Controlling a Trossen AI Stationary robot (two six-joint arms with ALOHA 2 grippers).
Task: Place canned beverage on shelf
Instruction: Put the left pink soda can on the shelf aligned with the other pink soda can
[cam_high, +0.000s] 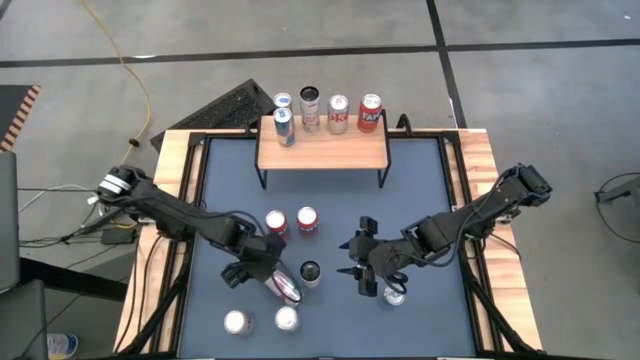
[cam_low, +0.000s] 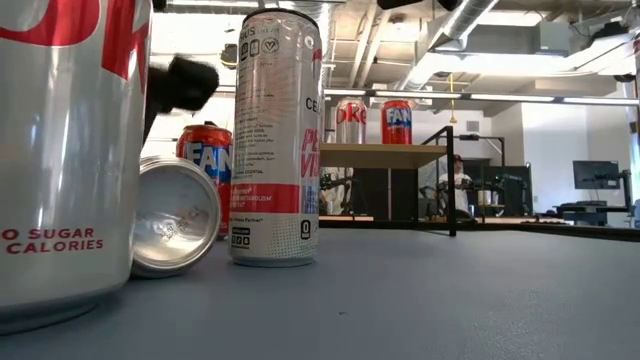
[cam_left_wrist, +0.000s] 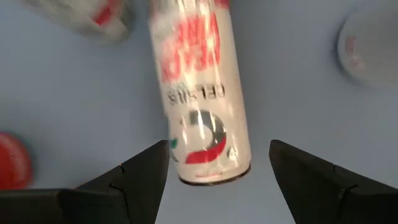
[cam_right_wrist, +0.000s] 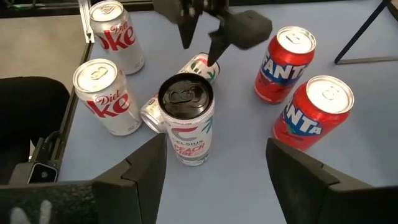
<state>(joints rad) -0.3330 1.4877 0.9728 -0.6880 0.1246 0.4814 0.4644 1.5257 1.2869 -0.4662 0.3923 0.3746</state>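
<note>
1. High view: the shelf (cam_high: 322, 150) stood at the table's (cam_high: 470, 160) far edge with five cans on its top. The left gripper (cam_high: 262, 272) hovered over a fallen slim can (cam_high: 283, 286), and the right gripper (cam_high: 366, 270) hung beside another can (cam_high: 395, 294) – two red cans stood between the grippers and the shelf.
2. Low view: an upright slim can (cam_low: 275, 140) and the fallen one's end (cam_low: 175, 215) crowded the near edge; the mat to their right lay bare.
3. Left wrist view: the fingers (cam_left_wrist: 140, 177) were spread, flanking the fallen can (cam_left_wrist: 199, 93) without touching.
4. Right wrist view: its fingers (cam_right_wrist: 140, 171) stood apart, holding nothing – two Fanta cans (cam_right_wrist: 311, 112) just beyond.
</note>
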